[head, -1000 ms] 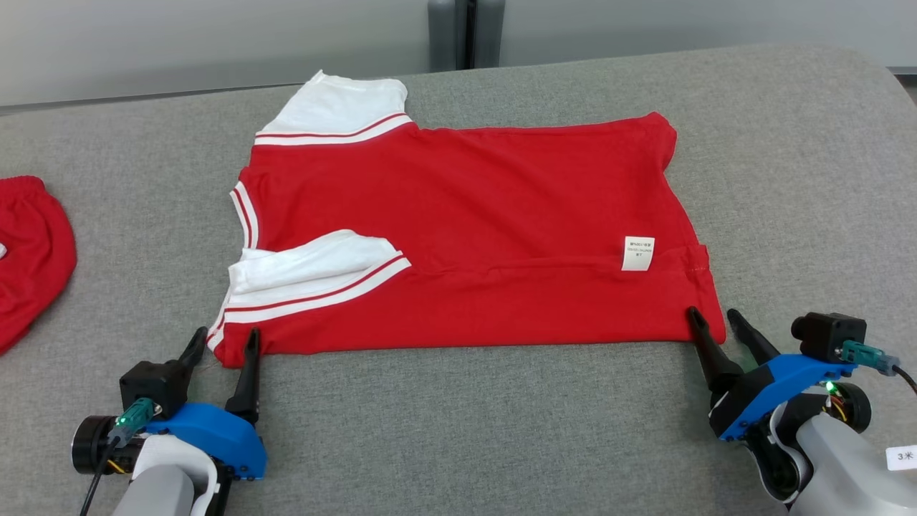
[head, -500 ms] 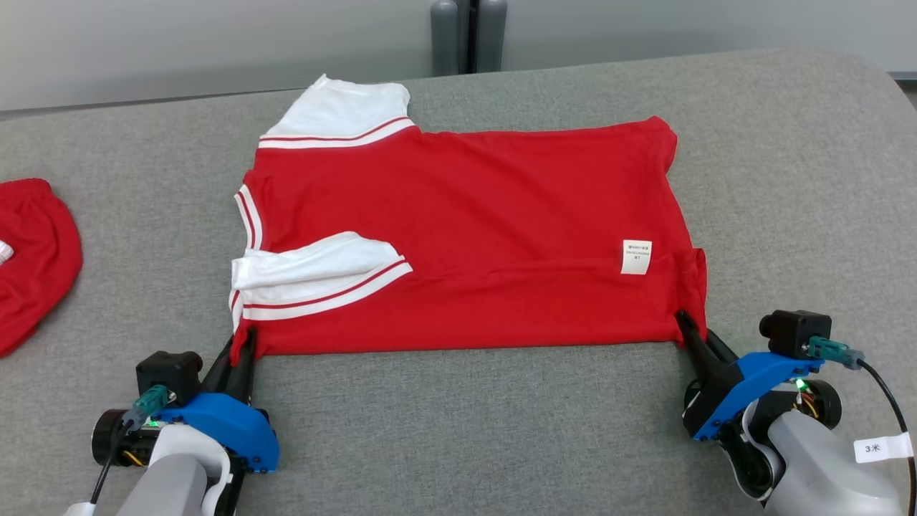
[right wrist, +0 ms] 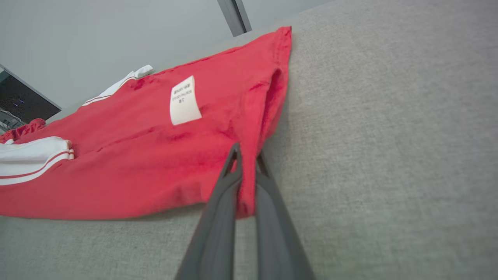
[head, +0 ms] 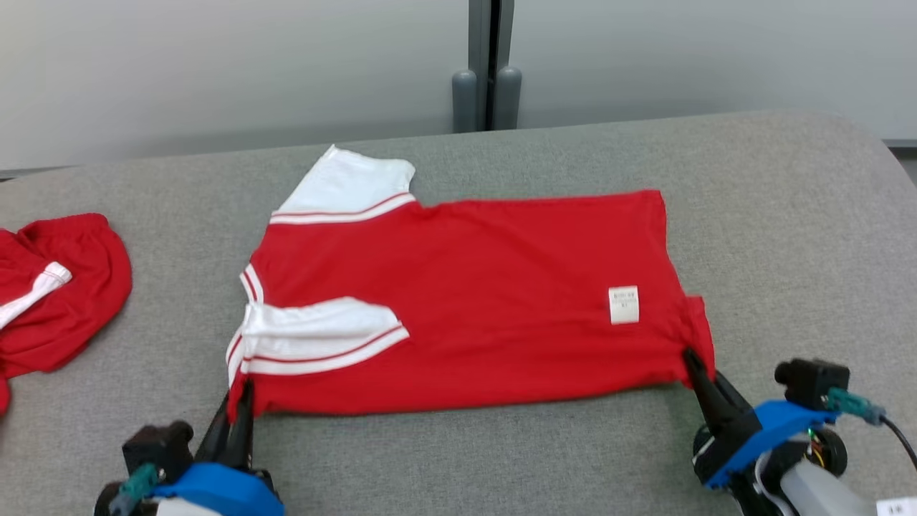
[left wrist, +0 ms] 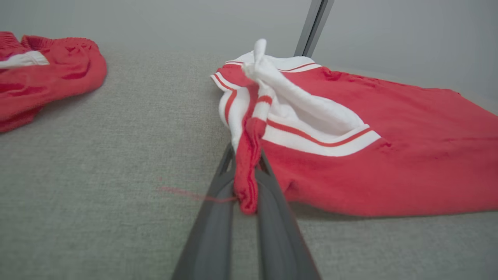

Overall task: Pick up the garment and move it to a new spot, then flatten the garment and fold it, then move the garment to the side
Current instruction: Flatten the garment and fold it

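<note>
Holding a red shirt [head: 466, 287] spread across the middle of the grey table [head: 788, 215], collar end toward the table's left side, hem toward its right. Pinching the shirt's corner nearest the table's front left with the left gripper [head: 240, 401], both dark fingers closed tight on a bunch of red cloth and white-striped trim. Pinching the hem corner toward the table's front right with the right gripper [head: 691, 358], fingers likewise closed on a fold of red fabric. Showing a white label [head: 623, 304] face up toward the table's right, and a white sleeve [head: 322, 333] folded in over the red toward the table's left. Sharing the table with a second red piece of clothing [head: 64, 287], crumpled at the table's left edge, well apart from the shirt.
</note>
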